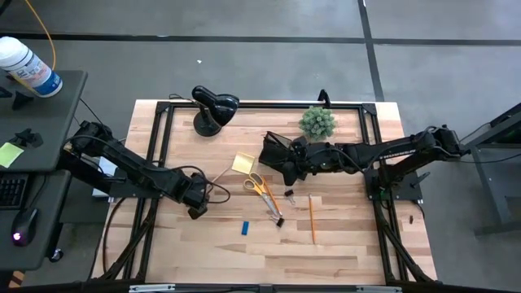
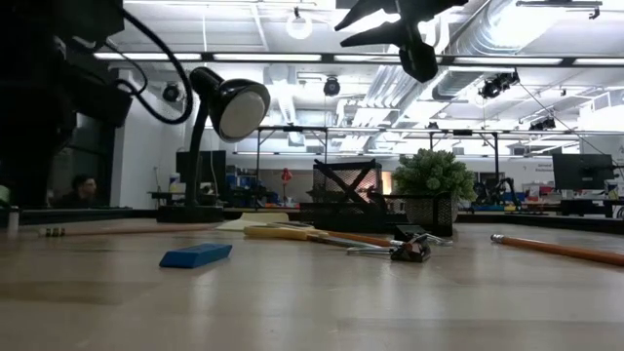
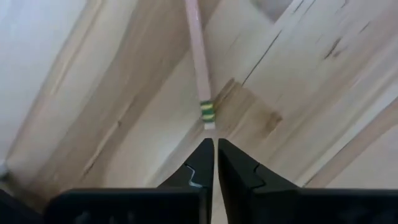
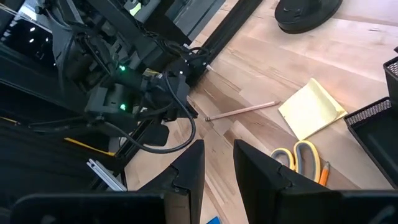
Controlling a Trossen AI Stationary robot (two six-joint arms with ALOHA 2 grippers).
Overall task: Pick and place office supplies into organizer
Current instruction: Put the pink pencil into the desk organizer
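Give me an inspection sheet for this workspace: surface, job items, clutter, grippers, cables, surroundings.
Surface: wooden table, bare at its near edge.
Job's things: organizer beside the yellow sticky-note pad; scissors, blue block, orange pencil, black clip and wooden pencil all lie loose on the table.
Clutter: desk lamp and potted plant at the far edge.
Grippers: left gripper nearly shut, tips at the wooden pencil's banded end; right gripper open, holding nothing, above the table by the organizer.
Cables: black cable looped on the left arm.
Surroundings: side desk with a white bottle.
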